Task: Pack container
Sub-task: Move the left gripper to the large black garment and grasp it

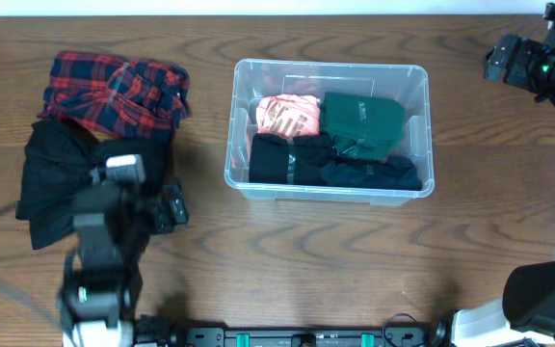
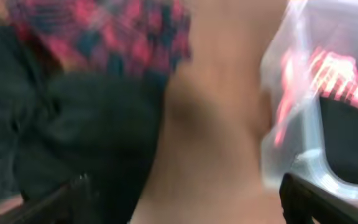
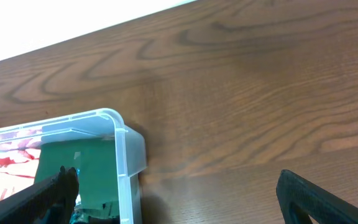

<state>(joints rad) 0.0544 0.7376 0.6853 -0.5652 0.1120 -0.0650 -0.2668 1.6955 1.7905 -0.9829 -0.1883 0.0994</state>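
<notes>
Black garment lies just ahead of my left claw, jaws wide and empty, with the red plaid shirt beyond it: both left to pack. Off to its right, the container already holds a coral top, a green garment and dark clothes. My right claw, wide too, hangs off the container's far corner.

Overhead: bright, even light; left arm smeared, everything else sharp.
Left wrist: heavy blur throughout; plaid cloth and container only soft shapes.
Right wrist: crisp wood grain on bench; white strip at top edge blown out.
Shadows: soft, dim patch beside container corner.
Glare: pale sheen on container rim.
</notes>
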